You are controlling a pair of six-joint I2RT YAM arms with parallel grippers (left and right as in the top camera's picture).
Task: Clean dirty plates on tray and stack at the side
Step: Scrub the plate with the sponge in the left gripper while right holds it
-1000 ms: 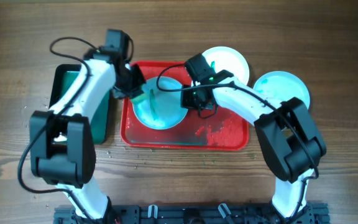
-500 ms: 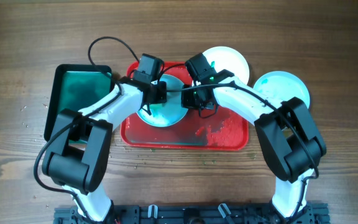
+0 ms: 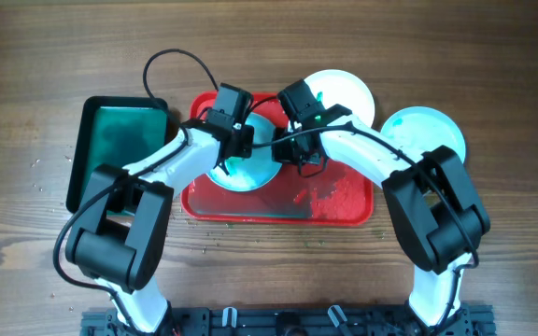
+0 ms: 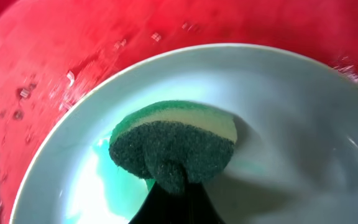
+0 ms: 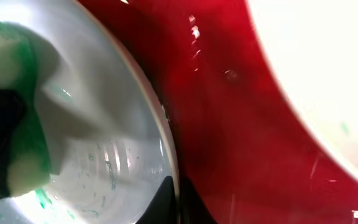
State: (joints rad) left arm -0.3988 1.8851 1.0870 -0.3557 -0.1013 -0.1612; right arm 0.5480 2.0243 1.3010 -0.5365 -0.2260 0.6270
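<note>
Under me it's all wood table (image 3: 493,280): mid-brown, grain running L-R, filling the overhead view edge to edge. Light is even and soft, shadows faint. Small pale specks (image 3: 37,168) are scattered on the L side and along the front. Dark rail (image 3: 362,320) sits at the near edge, approx. centred.

You will see white link shells and bulky black joint housings on the left arm (image 3: 171,161) and the right arm (image 3: 367,154). A black cable (image 3: 171,54) loops from the left wrist toward 12 o'clock; a thinner one runs along the right forearm. Both arms meet a black rail (image 3: 278,322) at 6 o'clock. The fingers (image 4: 173,196) are plain black.
</note>
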